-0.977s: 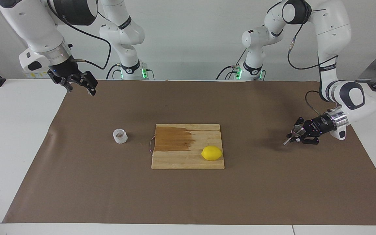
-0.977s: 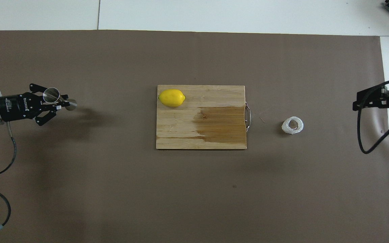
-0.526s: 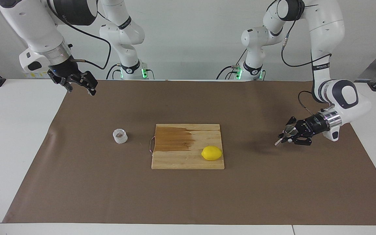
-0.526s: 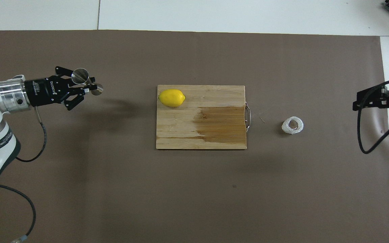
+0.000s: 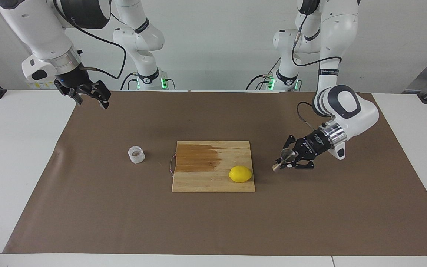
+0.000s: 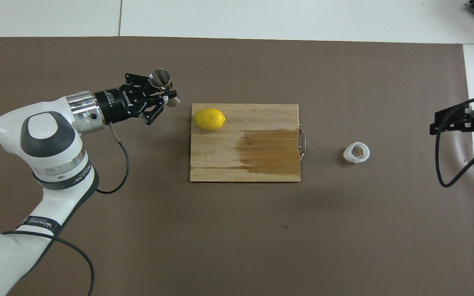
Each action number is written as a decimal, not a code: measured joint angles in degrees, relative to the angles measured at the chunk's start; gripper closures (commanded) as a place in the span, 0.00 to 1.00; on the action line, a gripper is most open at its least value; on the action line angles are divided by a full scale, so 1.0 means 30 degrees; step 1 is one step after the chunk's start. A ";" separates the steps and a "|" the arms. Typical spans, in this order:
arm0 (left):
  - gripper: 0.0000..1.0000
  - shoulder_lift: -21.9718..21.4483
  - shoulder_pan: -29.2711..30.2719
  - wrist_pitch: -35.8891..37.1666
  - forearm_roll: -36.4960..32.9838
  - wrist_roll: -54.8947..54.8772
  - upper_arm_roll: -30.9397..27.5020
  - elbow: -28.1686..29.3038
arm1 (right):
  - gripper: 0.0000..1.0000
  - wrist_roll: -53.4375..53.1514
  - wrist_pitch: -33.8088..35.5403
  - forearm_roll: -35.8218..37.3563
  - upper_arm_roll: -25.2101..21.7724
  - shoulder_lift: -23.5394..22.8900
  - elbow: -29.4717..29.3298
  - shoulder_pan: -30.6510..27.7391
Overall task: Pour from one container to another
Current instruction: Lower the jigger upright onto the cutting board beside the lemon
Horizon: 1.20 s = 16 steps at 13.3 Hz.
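Over the mat [image 5: 310,207] just beside the board's [image 5: 213,181] end toward the left arm, the left gripper [image 5: 287,160] pinches the jigger [image 5: 284,155], which hangs tilted in the air near the lemon [image 5: 240,174]. In the overhead view the jigger [image 6: 161,77] shows its open mouth, held at the gripper's [image 6: 161,95] tip. A roll of white tape lies on the mat toward the right arm's end, well apart from the jigger, its open hole showing brown inside. The right gripper [image 5: 89,97] waits, raised over the mat's corner, fingers spread and empty. Judging by this, only the jigger's pickup is done; carrying the jigger on and letting it go are left.
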State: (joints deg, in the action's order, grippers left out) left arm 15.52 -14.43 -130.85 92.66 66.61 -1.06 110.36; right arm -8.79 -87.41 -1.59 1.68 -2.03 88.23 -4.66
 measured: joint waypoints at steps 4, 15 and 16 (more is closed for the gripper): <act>1.00 -0.0175 -0.0416 -0.2820 0.2393 0.0038 0.2305 0.0087 | 0.00 0.0000 0.0000 0.0000 0.0000 0.0000 0.0000 0.0000; 1.00 0.1011 -0.4863 -0.7167 0.9343 -0.6746 0.2947 0.0675 | 0.00 0.0000 0.0000 0.0000 0.0000 0.0000 0.0000 0.0000; 1.00 0.1335 -0.5029 -0.7288 0.9379 -0.6808 0.2942 0.0648 | 0.00 0.0000 0.0000 0.0000 0.0000 0.0000 0.0000 0.0000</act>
State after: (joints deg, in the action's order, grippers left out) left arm 19.52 -29.52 -152.72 120.79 46.18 7.77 112.30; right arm -8.79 -87.41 -1.59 1.68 -2.03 88.23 -4.66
